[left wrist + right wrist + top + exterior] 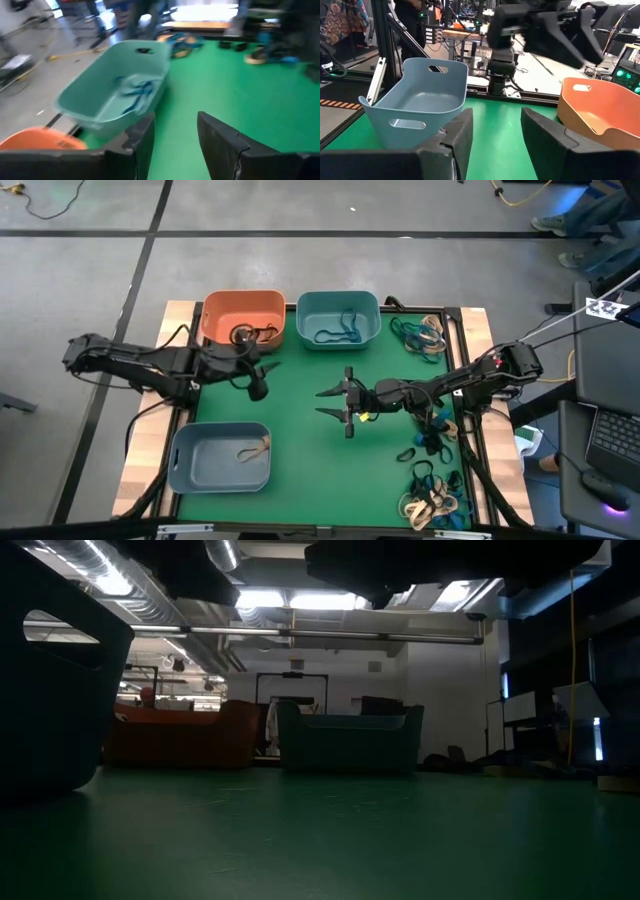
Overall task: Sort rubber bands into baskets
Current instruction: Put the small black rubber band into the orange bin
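Three baskets rest on the green mat: an orange one [243, 317] at the far left with dark rubber bands [250, 333], a teal one [338, 318] beside it with blue bands [137, 95], and a grey-blue one [220, 457] at the near left with a tan band [255, 448]. Loose rubber bands lie in heaps along the right side [425, 335] [430, 500]. My left gripper [264, 375] hovers open just in front of the orange basket. My right gripper [328, 403] hovers open over the middle of the mat, pointing left. Nothing is between either pair of fingers.
Bare green mat [300, 440] lies between the baskets and my right gripper. A few dark bands [425, 445] lie under the right arm. Black cables run along the table's edges. A laptop [610, 440] stands off the table to the right.
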Available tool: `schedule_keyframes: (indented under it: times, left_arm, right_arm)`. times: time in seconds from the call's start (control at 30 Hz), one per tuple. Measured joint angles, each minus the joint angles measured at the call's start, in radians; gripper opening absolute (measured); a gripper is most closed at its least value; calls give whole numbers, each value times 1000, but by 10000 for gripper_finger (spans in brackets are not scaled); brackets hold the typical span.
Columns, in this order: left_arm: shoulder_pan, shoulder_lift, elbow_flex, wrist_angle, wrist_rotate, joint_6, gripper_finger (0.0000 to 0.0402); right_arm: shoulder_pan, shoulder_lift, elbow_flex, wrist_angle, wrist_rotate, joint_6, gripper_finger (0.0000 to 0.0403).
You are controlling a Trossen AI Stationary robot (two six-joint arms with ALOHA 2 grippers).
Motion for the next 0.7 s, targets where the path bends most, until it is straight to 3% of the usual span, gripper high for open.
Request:
schedule_keyframes:
  times: [0.2, 0.7]
  left_arm:
    - [-38, 57, 0, 106, 82, 60, 145]
    - [-65, 217, -1, 275, 88, 179, 145]
  right_arm:
    - [0, 0, 0, 1, 0, 0, 166]
    - [0, -14, 0, -20, -1, 9, 166]
